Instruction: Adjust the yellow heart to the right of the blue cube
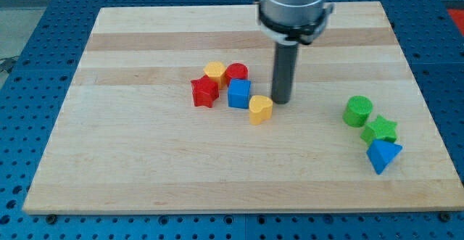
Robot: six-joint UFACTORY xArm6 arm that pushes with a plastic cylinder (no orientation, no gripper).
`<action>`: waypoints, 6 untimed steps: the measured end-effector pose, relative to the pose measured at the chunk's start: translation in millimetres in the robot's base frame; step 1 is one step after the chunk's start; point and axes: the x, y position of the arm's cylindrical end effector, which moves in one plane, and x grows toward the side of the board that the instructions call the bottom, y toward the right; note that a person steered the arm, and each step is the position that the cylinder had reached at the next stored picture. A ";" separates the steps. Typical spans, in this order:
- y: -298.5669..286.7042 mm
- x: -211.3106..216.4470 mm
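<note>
The yellow heart [260, 109] lies near the board's middle, just below and to the right of the blue cube [238, 93], close to its lower right corner. My tip [280, 99] stands just to the right of the heart and slightly above it, very near its upper right edge. The rod rises from there to the arm at the view's top.
A red star [204, 92], a yellow hexagon [214, 71] and a red cylinder [236, 73] cluster left of and above the blue cube. At the view's right sit a green cylinder [358, 111], a green star [380, 130] and a blue triangle [382, 155]. The wooden board [145, 167] lies on a blue pegboard.
</note>
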 end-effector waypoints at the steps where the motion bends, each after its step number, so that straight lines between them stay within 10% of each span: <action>1: 11.2 8.8; 6: -80.3 12.7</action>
